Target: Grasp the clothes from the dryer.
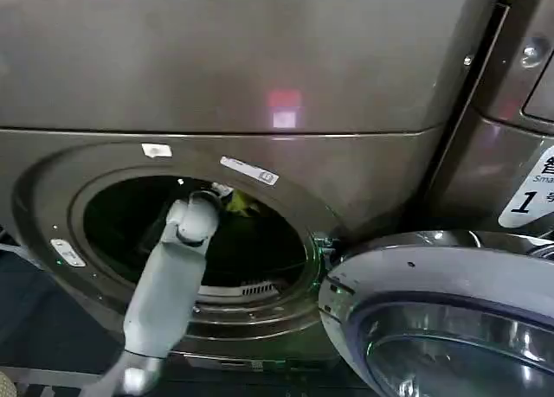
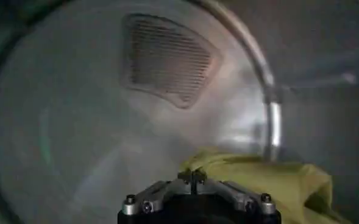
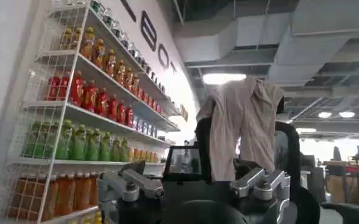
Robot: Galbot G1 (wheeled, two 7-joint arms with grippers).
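The bronze-brown dryer (image 1: 260, 86) stands before me with its round porthole (image 1: 112, 241) open. My left arm reaches through it, and the left gripper (image 1: 218, 195) is inside the drum next to a small yellow-green patch of the clothes (image 1: 241, 204). In the left wrist view the left gripper (image 2: 192, 177) has its fingertips pressed together, shut on the edge of the yellow-green clothes (image 2: 270, 182), which trail off to one side. Behind them is the drum's back wall with a perforated vent (image 2: 167, 58). The right gripper (image 3: 197, 182) is open and holds nothing, facing away into the room.
The grey-rimmed glass door (image 1: 433, 284) hangs open at the lower right, close to the porthole's hinge. A second brown machine with a white "1" label (image 1: 530, 194) stands to the right. The right wrist view shows drink shelves (image 3: 88, 109) and a pale garment on a rack (image 3: 243, 125).
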